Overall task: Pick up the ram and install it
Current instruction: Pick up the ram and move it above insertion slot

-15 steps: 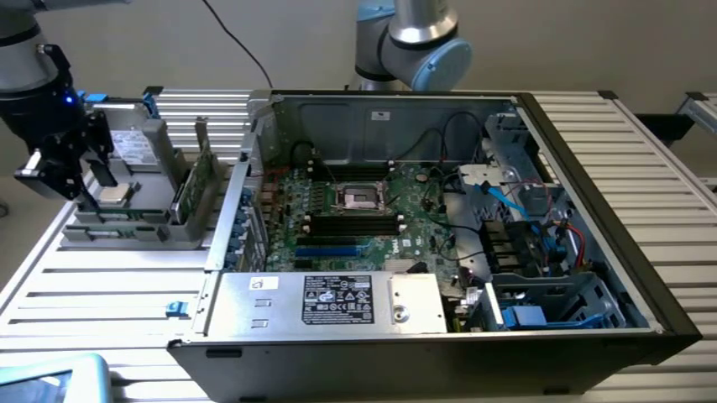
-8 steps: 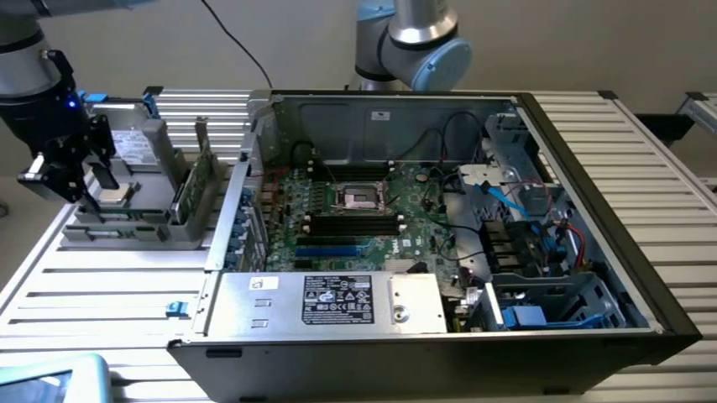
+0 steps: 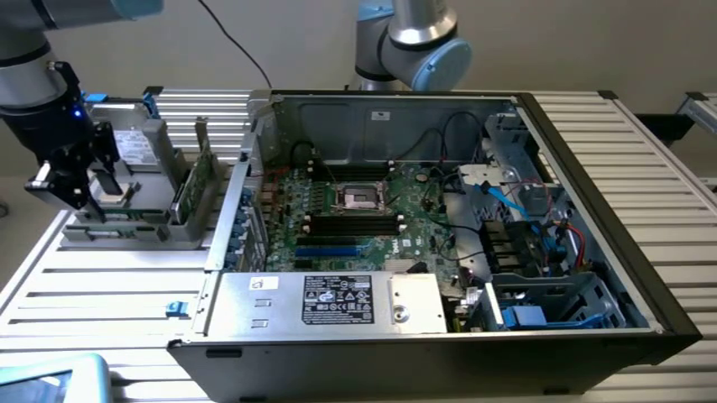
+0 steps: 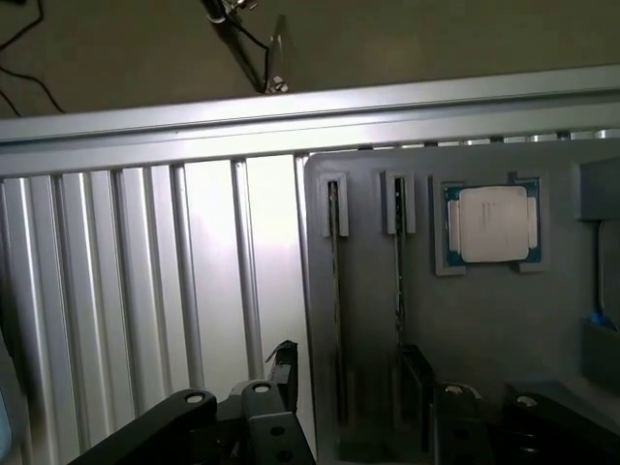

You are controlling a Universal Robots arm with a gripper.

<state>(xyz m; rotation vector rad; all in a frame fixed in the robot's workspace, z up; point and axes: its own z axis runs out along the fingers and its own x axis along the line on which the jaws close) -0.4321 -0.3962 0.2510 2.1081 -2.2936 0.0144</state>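
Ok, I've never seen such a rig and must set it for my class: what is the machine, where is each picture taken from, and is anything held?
It is a robot arm with a two-fingered tool. One picture comes from a camera off the arm: it sees a slatted table bearing an open computer case with its motherboard exposed. The other comes from a camera on the wrist, looking down at a grey parts holder. There a ram stick stands on edge in a slot, with a processor chip alongside. The tool is open above the holder and holds nothing.
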